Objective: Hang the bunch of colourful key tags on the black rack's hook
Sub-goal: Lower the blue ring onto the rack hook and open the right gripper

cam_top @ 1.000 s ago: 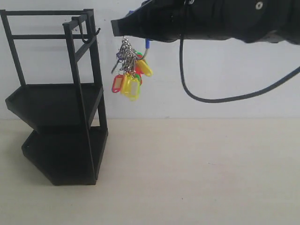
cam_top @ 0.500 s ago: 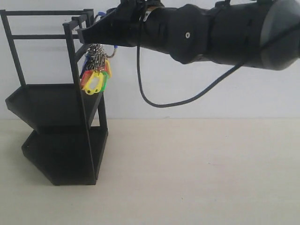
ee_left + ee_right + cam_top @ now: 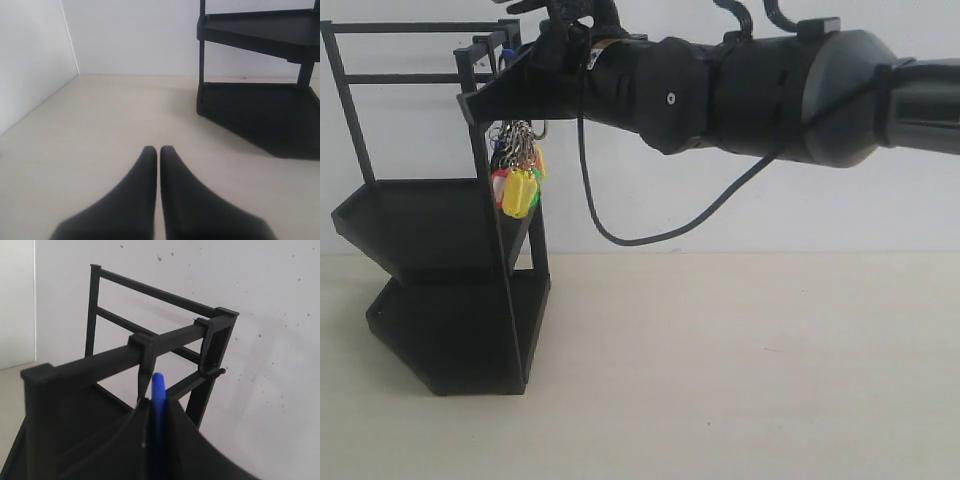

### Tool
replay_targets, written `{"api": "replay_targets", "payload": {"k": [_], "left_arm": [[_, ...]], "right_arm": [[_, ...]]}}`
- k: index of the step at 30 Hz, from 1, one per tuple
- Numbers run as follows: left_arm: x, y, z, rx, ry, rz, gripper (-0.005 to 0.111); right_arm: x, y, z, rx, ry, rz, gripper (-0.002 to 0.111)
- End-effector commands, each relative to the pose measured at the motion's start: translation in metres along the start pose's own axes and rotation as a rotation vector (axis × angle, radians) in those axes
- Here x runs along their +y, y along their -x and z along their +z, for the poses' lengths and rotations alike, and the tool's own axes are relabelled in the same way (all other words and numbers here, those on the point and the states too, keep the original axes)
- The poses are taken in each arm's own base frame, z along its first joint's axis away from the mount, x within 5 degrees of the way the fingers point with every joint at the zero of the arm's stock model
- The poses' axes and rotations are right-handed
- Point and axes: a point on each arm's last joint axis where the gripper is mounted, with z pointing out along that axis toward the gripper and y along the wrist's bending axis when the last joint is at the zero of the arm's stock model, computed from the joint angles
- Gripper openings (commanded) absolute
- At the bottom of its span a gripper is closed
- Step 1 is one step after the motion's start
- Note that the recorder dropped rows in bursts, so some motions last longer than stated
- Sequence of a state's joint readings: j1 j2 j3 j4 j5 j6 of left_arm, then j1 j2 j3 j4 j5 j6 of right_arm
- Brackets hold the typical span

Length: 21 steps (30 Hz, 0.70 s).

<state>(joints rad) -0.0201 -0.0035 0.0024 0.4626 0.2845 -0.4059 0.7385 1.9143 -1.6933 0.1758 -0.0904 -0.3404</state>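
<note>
While the right gripper (image 3: 472, 100) pinches the blue loop (image 3: 158, 390) in its jaws, the key bunch (image 3: 517, 175) dangles at a post of the rack (image 3: 450, 340), beside its upper tray (image 3: 420, 215). The left gripper (image 3: 158, 152) hovers over the bench (image 3: 100, 115), jaws pressed together.

Right arm (image 3: 750, 90) is showing as bulky, rounded matte-black housings, with a small pale screw head (image 3: 670, 98) sitting on one joint cover. A thin black cable (image 3: 630, 242) is hanging off it in a loose loop. Left gripper (image 3: 158, 149) fingers (image 3: 137, 195) are presenting as smooth, black and tapering to rounded tips.
</note>
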Motion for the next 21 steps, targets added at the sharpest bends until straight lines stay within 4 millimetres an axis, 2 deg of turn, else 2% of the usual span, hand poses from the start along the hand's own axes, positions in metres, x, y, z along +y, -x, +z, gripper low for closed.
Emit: {"api": "replay_targets", "payload": {"k": [1, 17, 21], "left_arm": [[-0.0001, 0.0007, 0.0001, 0.0, -0.001, -0.005, 0.004], [-0.0001, 0.0007, 0.0001, 0.0, -0.001, -0.005, 0.004], [-0.0001, 0.0007, 0.0001, 0.0, -0.001, -0.005, 0.004]], "right_arm": [[0.0004, 0.007, -0.0017, -0.014, 0.002, -0.012, 0.0], [0.0015, 0.0035, -0.001, 0.014, 0.012, -0.01, 0.001], [0.0021, -0.0012, 0.0025, 0.012, 0.009, -0.01, 0.01]]}}
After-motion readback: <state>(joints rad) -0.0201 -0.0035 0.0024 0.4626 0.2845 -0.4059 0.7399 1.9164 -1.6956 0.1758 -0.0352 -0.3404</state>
